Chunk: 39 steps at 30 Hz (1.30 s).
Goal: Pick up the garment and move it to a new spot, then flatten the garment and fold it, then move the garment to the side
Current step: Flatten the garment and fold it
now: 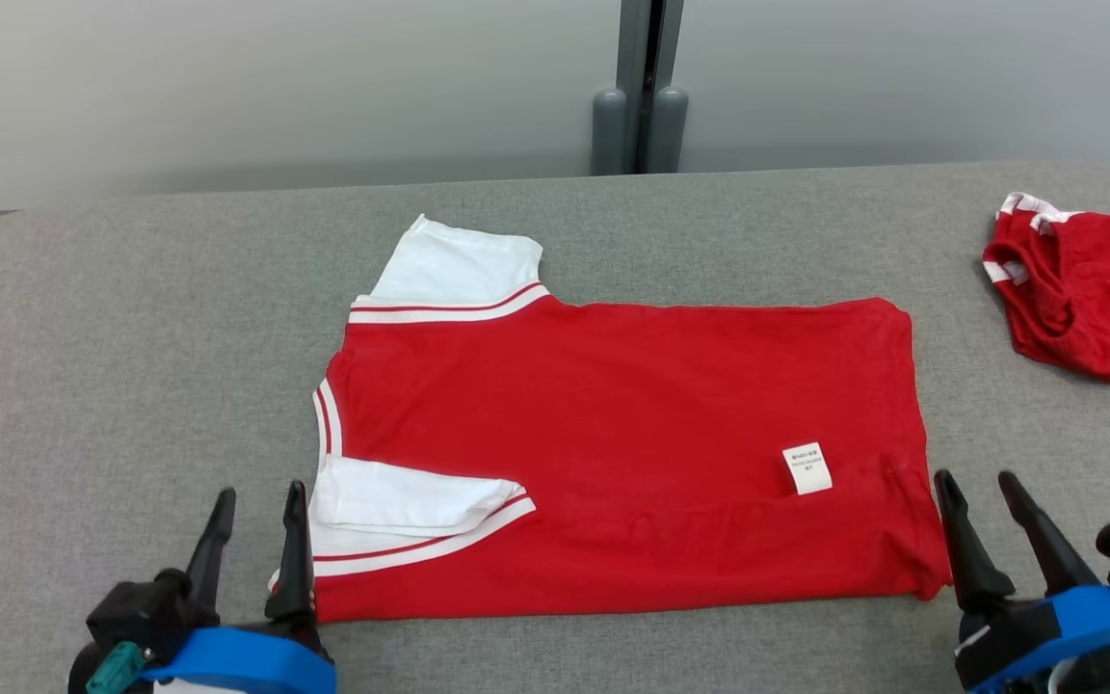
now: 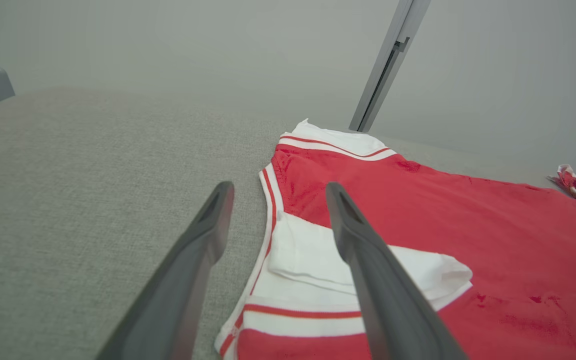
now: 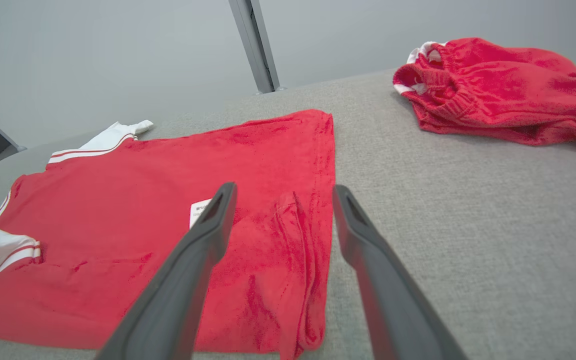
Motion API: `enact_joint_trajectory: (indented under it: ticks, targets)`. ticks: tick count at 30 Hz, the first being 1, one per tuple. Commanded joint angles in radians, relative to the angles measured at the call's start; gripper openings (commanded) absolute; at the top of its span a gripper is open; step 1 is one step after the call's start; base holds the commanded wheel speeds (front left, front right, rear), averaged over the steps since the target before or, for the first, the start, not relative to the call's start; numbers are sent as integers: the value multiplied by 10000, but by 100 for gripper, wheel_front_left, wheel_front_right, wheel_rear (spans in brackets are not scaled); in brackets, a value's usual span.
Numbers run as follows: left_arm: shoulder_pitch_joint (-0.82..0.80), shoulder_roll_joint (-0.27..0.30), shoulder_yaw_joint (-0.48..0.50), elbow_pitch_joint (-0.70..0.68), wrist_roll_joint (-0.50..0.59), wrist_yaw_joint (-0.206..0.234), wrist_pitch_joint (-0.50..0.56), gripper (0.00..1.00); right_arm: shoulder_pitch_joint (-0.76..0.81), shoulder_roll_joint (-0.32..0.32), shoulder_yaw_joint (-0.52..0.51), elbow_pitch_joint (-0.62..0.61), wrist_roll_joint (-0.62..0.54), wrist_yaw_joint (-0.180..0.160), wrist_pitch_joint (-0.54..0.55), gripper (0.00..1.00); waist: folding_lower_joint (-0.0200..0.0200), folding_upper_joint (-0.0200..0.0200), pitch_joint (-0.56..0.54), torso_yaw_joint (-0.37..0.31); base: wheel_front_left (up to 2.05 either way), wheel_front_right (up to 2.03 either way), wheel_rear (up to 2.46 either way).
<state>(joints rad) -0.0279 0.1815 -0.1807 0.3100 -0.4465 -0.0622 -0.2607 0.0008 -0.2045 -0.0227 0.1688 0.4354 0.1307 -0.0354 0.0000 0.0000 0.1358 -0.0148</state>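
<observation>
Item one: red T-shirt (image 1: 613, 453) with white sleeves, lying flat at the middle of the grey fabric-covered table (image 1: 131, 337); collar end toward our left, hem toward our right; we note the near sleeve (image 1: 401, 501) folded in onto the body and the far sleeve (image 1: 459, 265) jutting out on the far side; a white care label (image 1: 806, 468) shows near the hem.

Item two: red shorts (image 1: 1085, 299) with white trim and an elastic waistband, crumpled at the far right of the table, well apart from the T-shirt.

Item three: grey post (image 1: 640, 87) upright behind the table's far edge, against a pale wall (image 1: 227, 87).

Item four: left gripper (image 1: 261, 493), fingers spread with nothing between them, at the near-left corner just beside the folded sleeve; whether it touches the cloth we cannot tell.

Item five: right gripper (image 1: 974, 479), likewise parted and empty, just beside the near hem corner.
</observation>
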Motion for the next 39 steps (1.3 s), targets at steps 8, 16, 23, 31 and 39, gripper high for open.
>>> enact_joint_trajectory:
  ticks: [8,16,23,31,39]
  targets:
    - [-720,-92,639,-538,754,-96,-51,100,-888,548,488,-271,-674,1,-980,100,0,0,-192,-115,0,0,0]
    - [-957,-411,1142,-486,1231,-128,-52,100,-999,880,548,-23,-930,1,-1395,100,0,0,-594,-96,0,0,0]
    - [-660,-441,1313,-384,1537,-241,-52,100,-802,1053,374,9,-1088,1,-1447,100,0,0,-825,-77,0,0,0]
    - [-424,-487,1580,-427,1804,-276,-52,100,-459,1234,59,-291,-1295,1,-1355,100,0,0,-1005,-8,0,0,0]
    - [-415,-556,1725,-460,2043,-254,-52,100,-282,1306,97,-662,-1759,1,-1180,100,0,0,-1080,7,0,0,0]
